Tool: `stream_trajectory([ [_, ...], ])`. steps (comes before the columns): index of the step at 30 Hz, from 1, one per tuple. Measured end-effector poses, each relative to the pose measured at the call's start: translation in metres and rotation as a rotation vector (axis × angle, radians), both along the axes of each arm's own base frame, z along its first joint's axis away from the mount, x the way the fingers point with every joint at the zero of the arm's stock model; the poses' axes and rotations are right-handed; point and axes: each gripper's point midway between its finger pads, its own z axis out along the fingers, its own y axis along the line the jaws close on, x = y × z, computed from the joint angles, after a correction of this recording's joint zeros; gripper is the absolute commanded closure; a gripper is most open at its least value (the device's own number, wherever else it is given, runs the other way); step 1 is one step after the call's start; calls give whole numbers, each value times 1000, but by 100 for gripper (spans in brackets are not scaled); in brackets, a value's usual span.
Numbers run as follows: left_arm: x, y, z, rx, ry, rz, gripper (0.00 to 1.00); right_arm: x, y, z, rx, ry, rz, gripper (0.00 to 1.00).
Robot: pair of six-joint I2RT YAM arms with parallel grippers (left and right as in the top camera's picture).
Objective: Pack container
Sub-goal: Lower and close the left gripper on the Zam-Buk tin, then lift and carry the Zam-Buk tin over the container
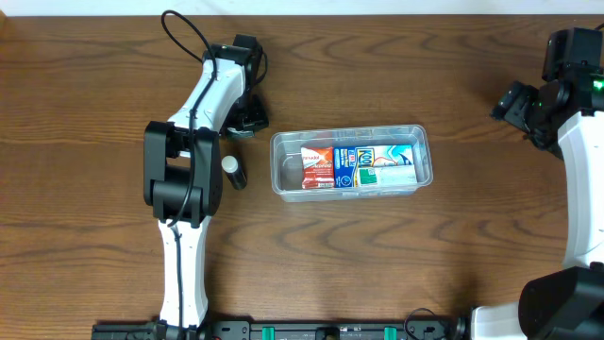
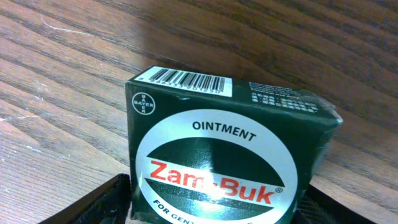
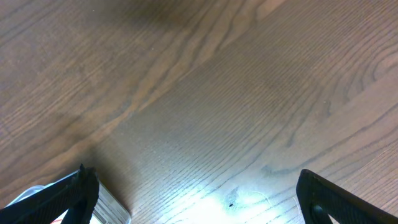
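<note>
Capped vial [image 1: 232, 171]: white cap, dark body, standing on the wood-grain table [image 1: 94, 76] just left of the container.
Container [image 1: 349, 133]: clear plastic tub with rounded corners and a rolled rim, mid-table, long axis left to right. It holds a red-and-white packet [image 1: 318, 167], a blue packet [image 1: 351, 168] and a teal-and-white packet [image 1: 396, 165] side by side; their print is only partly legible.
Left gripper [image 1: 248, 120]: beyond the vial, part open around a dark green carton [image 2: 224, 155] bearing a barcode, a Bayer roundel, "OINTMENT" and "Zam-Buk" in red.
Right gripper [image 3: 196, 180]: far right, fingers spread wide over bare wood.

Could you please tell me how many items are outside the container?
2. The green ointment box sits between the fingers of the left end effector; the small white-capped bottle stands beside the left arm, which may hide others.
</note>
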Motion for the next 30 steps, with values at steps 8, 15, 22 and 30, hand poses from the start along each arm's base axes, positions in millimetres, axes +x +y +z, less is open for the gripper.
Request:
stream_trajectory([
  [8, 1, 0, 14, -4, -22, -8, 31, 0, 0, 0, 0, 0, 0, 1],
  [15, -2, 0, 31, -7, -36, -9, 32, 0, 0, 0, 0, 0, 0, 2],
  [22, -3, 1, 45, -10, -50, -23, 32, 0, 0, 0, 0, 0, 0, 1],
  [30, -3, 1, 53, -13, -67, -27, 33, 0, 0, 0, 0, 0, 0, 1],
])
